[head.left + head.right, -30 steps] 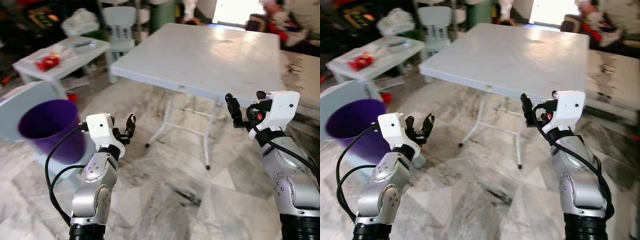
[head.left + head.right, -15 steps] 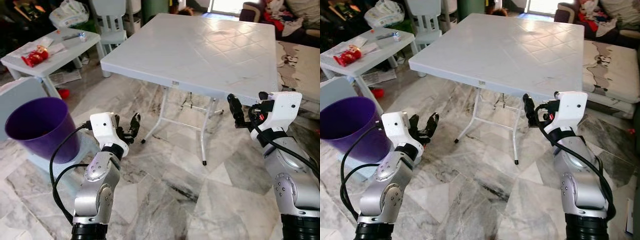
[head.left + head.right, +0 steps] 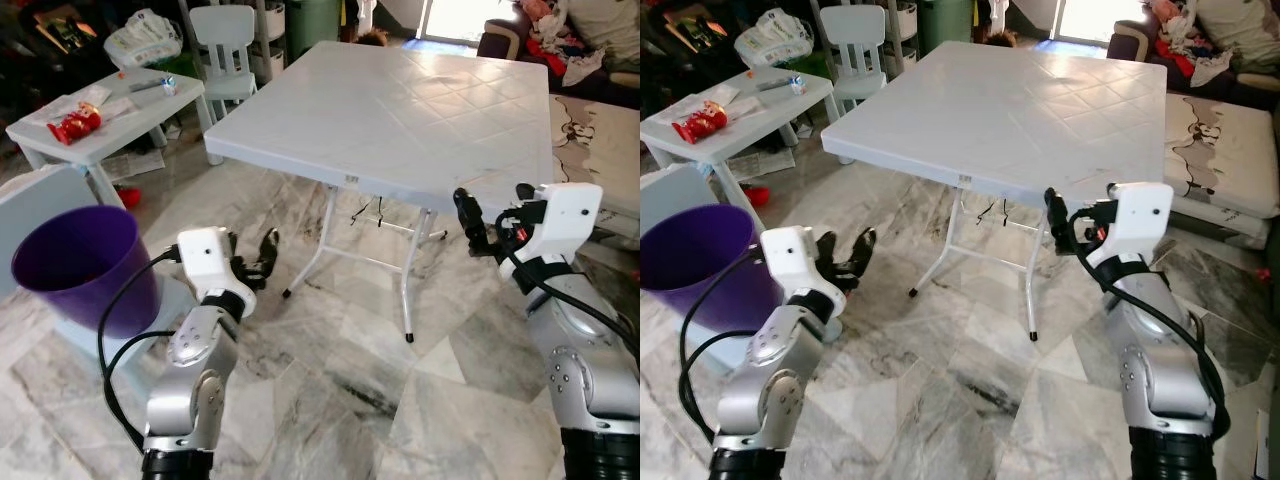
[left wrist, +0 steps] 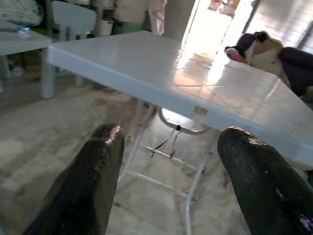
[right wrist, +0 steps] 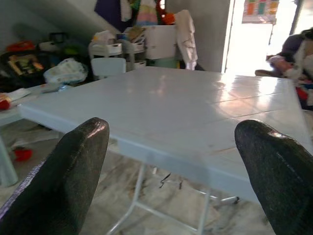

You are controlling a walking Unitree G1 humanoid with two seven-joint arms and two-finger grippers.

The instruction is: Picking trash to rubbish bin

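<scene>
Both grippers, left gripper [image 3: 255, 262] and right gripper [image 3: 490, 212], hover empty with fingers apart before the white plastic folding table [image 3: 420, 110]. Search step, I judge: next, reach the red crumpled wrapper [image 3: 76, 122] on the small white side table [image 3: 140, 100], then the purple plastic bin [image 3: 80, 265].

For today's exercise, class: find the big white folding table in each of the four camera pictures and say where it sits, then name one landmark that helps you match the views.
Left eye view: the white folding table fills the upper centre.
Right eye view: table at upper centre.
Left wrist view: table runs across beyond the left gripper, open.
Right wrist view: table spreads beyond the right gripper, open.
Shared landmark: the small white chair behind the table.
</scene>
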